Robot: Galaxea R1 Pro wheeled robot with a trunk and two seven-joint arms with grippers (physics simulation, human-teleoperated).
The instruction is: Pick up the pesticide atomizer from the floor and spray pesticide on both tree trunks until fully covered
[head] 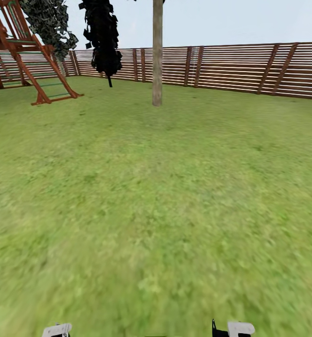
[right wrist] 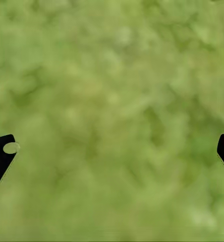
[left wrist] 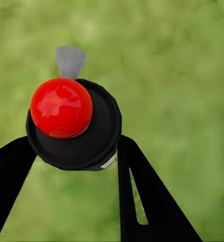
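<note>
The left pincer (left wrist: 76, 151) is gripping the pesticide atomizer (left wrist: 74, 128): its two black fingers are pressing against the sides of the round black cap, one on each side, with the red knob sitting on top and a small grey nozzle (left wrist: 70, 61) sticking out beyond it, away from the wrist. So the atomizer is sitting between the fingers, its long axis running down away from the camera toward the grass (left wrist: 182, 75).

The right pincer (right wrist: 112, 151) is hanging spread wide, nothing between its fingertips, only lawn beyond them.

In the head view, the tree trunk (head: 157, 56) is standing well ahead of both pincers, upright and slightly toward the left-hand side of centre, in front of the slatted fence (head: 249, 65). A dark conifer (head: 102, 37) and a red-brown play frame (head: 29, 56) are lying further off to the left. No white specks are showing on the trunk, so spraying is probably not yet begun.

Since the left arm is carrying the atomizer, the coming move likely calls for closing the long stretch of lawn and bringing the nozzle to face the trunk.
</note>
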